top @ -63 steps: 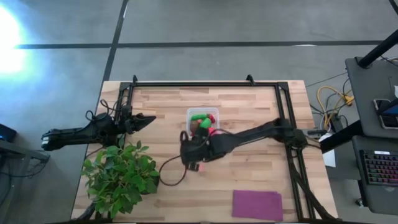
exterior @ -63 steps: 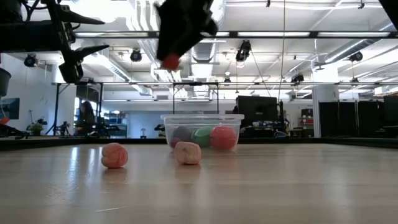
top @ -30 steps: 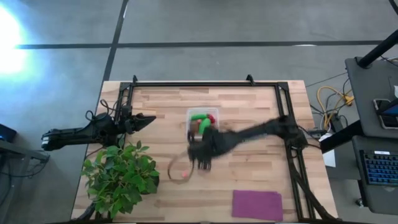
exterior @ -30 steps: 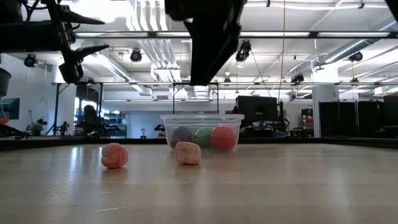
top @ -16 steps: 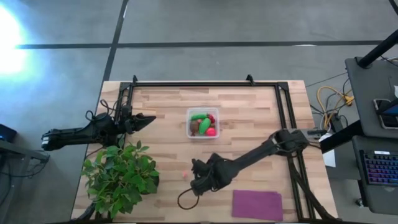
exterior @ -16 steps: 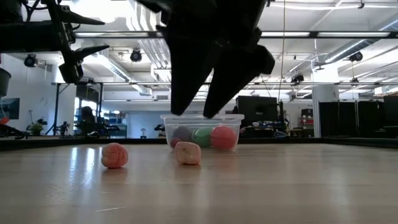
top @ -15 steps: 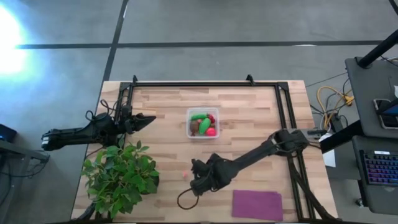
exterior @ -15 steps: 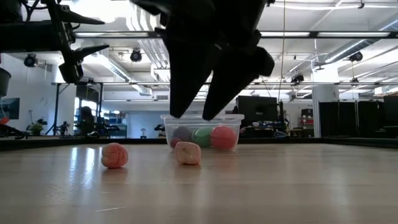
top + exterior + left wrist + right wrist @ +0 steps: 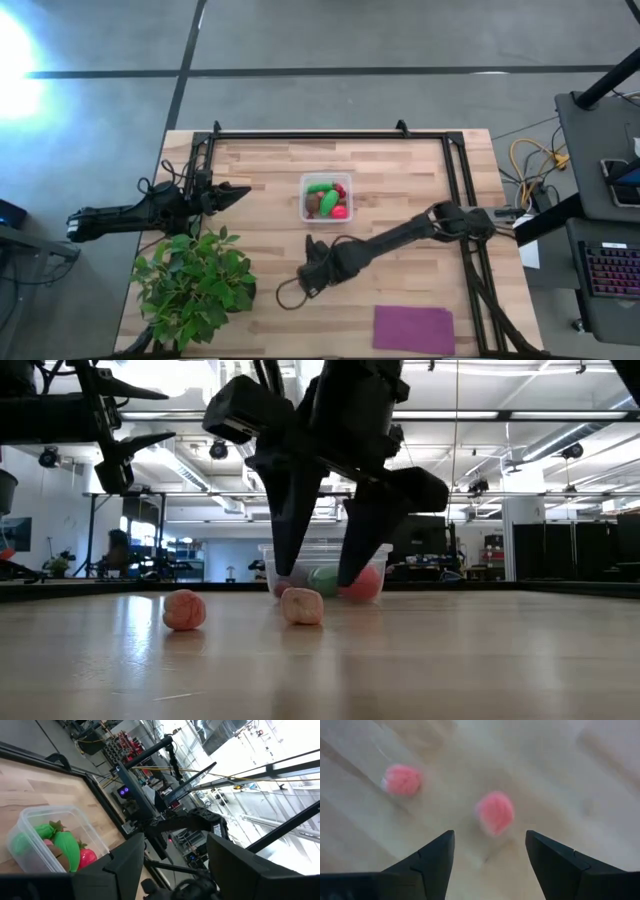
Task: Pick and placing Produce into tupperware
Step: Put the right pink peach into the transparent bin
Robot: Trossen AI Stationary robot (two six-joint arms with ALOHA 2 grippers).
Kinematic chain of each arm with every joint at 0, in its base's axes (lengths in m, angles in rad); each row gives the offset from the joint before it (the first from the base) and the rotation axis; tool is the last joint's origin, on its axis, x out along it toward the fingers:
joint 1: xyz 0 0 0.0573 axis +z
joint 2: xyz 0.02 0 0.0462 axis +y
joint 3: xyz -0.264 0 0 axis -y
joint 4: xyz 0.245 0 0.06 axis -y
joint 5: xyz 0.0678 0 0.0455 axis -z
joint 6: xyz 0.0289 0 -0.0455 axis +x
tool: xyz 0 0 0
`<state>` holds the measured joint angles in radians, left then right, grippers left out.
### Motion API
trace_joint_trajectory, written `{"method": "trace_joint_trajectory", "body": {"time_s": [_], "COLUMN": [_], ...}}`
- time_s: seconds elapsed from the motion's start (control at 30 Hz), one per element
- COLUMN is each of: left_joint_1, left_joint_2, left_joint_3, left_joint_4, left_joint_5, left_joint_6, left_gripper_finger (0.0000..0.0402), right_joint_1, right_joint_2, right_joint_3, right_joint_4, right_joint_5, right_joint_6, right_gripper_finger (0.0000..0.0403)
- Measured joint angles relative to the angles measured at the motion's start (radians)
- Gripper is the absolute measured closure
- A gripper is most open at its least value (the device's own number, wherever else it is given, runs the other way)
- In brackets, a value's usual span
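A: Table, wood. Right gripper low over it, jaws spread wide, holding nothing. Left gripper parked off near the plant, well away from the work; its fingers stand apart, nothing between them.

B: The tupperware?

A: Behind the right jaws, beyond their tips in the low view. Already holds green pieces, something brown, a red one.

B: What's left out?

A: Two pink pieces. Nearer pink piece lies ahead of the right jaws, roughly between their lines. Second pink piece sits outside one finger, apart from the first.

B: Risks?

A: Biggest: the piece is small and round. If one finger touches first, I'd expect it to roll clear. Next: wide jaws descending off-centre could nudge the second piece further off. Smallest: a pinch near the edge could squirt it out during the carry.
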<state>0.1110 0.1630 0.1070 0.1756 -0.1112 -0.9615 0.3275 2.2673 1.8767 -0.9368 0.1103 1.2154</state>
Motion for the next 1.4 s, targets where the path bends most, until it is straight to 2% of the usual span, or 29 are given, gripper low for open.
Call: {"method": "trace_joint_trajectory", "body": {"time_s": [0.1, 0.17, 0.33, 0.47, 0.77, 1.07, 1.4], "left_joint_1": [0.000, 0.000, 0.000, 0.000, 0.000, 0.000, 0.000], "left_joint_2": [0.000, 0.000, 0.000, 0.000, 0.000, 0.000, 0.000], "left_joint_3": [0.000, 0.000, 0.000, 0.000, 0.000, 0.000, 0.000], "left_joint_4": [0.000, 0.000, 0.000, 0.000, 0.000, 0.000, 0.000], "left_joint_5": [0.000, 0.000, 0.000, 0.000, 0.000, 0.000, 0.000], "left_joint_6": [0.000, 0.000, 0.000, 0.000, 0.000, 0.000, 0.000], "left_gripper_finger": [0.0201, 0.0201, 0.0201, 0.0201, 0.0201, 0.0201, 0.0201], "right_joint_1": [-0.026, -0.034, -0.052, -0.062, -0.064, -0.066, -0.067], "right_joint_2": [0.000, 0.000, 0.000, 0.000, 0.028, 0.044, 0.044], "right_joint_3": [0.000, 0.000, 0.008, 0.008, 0.008, 0.007, 0.001], "right_joint_4": [-0.003, -0.001, 0.004, 0.010, 0.030, 0.030, 0.030], "right_joint_5": [-0.141, -0.171, -0.169, -0.121, -0.108, -0.084, -0.084], "right_joint_6": [0.061, 0.094, 0.151, 0.155, 0.047, 0.041, 0.040], "right_gripper_finger": [0.0163, 0.0164, 0.0167, 0.0168, 0.0170, 0.0174, 0.0216]}}
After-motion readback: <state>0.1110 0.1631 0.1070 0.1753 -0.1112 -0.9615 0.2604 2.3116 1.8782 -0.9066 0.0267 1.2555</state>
